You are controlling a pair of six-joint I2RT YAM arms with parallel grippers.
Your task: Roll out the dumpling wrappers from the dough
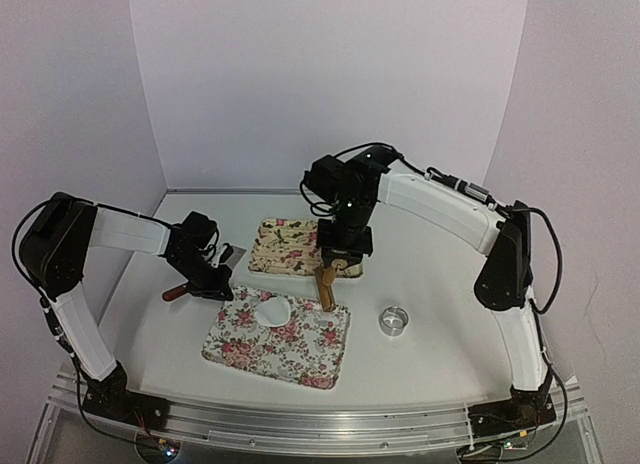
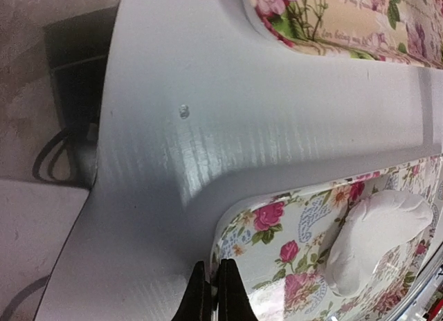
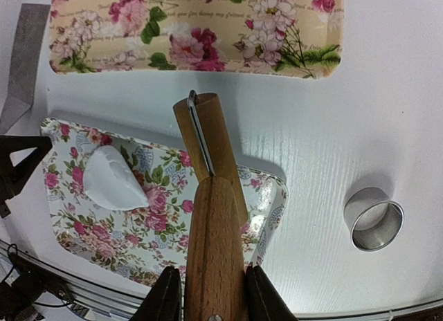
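A soft white lump of dough (image 1: 273, 310) (image 2: 377, 231) (image 3: 111, 179) lies on the white flowered tray (image 1: 300, 356) (image 2: 291, 217) (image 3: 138, 231), towards its far left part. No dumpling wrappers are in view. My right gripper (image 1: 330, 271) (image 3: 211, 293) is shut on a wooden rolling pin (image 1: 326, 289) (image 3: 211, 196), held steeply over the tray's far right edge, well right of the dough. My left gripper (image 1: 212, 282) (image 2: 211, 297) sits at the tray's far left corner, its black fingers shut on the tray's rim.
A yellow flowered tray (image 1: 280, 246) (image 2: 332, 23) (image 3: 194, 30) lies behind the white one. A shiny metal ring (image 1: 393, 320) (image 3: 376, 219) stands on the table to the right. A grey scraper blade (image 1: 232, 254) (image 3: 24, 58) and a brown handle (image 1: 175, 294) lie by the left gripper.
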